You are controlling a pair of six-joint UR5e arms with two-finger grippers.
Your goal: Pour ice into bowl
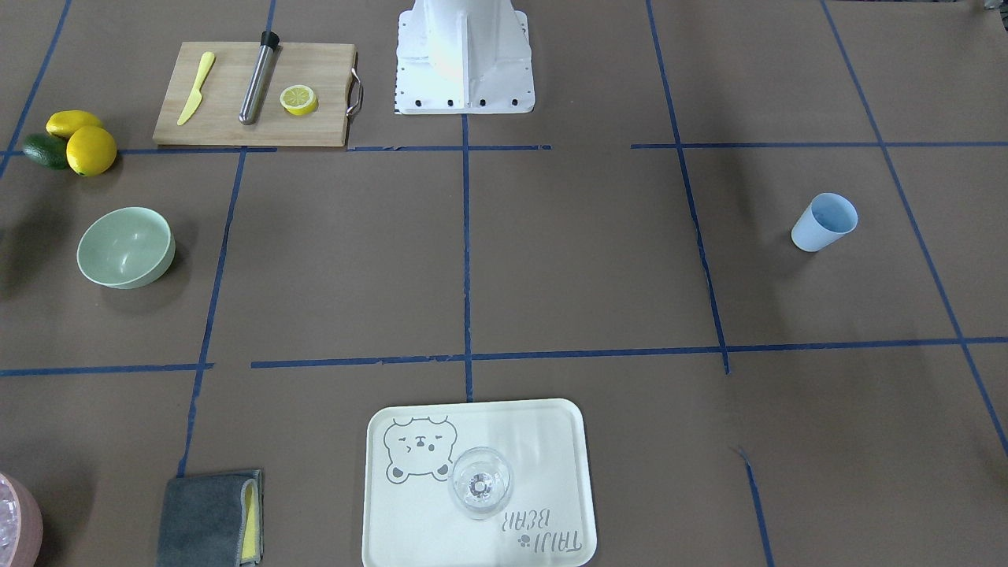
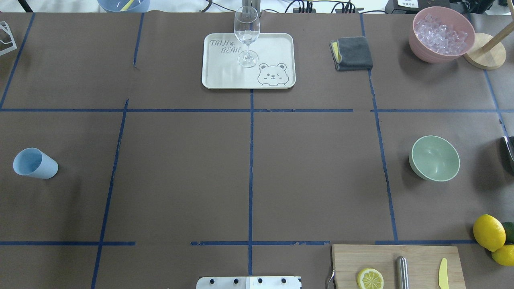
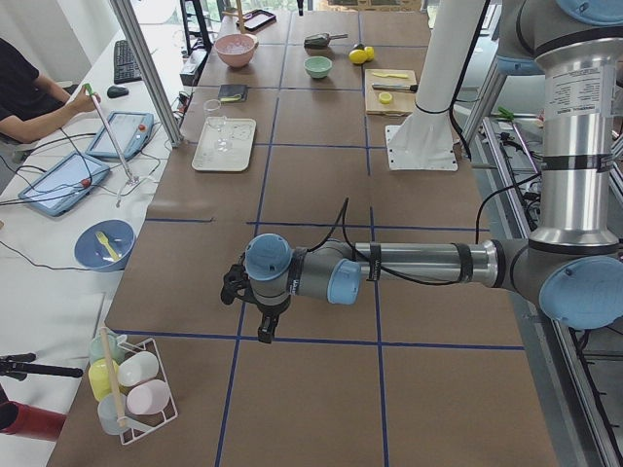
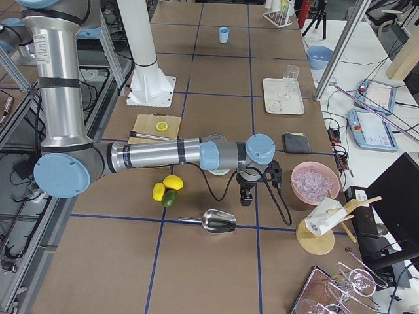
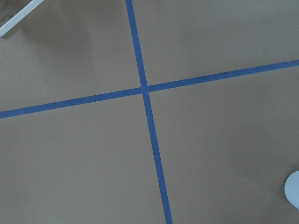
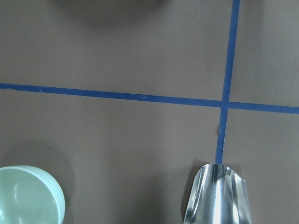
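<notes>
Brown taped table [image 2: 180, 180] bears a smooth mint-green bowl [image 2: 434, 158] and glassy ice [image 2: 440, 32]; left fingers [image 3: 263, 331], right fingers [image 4: 245, 196]: state unclear

A wine glass [image 2: 246, 37] stands on the bear-printed tray [image 2: 225, 72] near the counter's [image 2: 180, 180] edge opposite the robot. A folded grey cloth [image 2: 353, 53] lies nearby, and a halved lemon [image 2: 370, 278] rests on the wooden board [image 2: 421, 261].

Robotics lab: tape-gridded table [image 2: 180, 180], operator tablets [image 3: 119, 134].
</notes>
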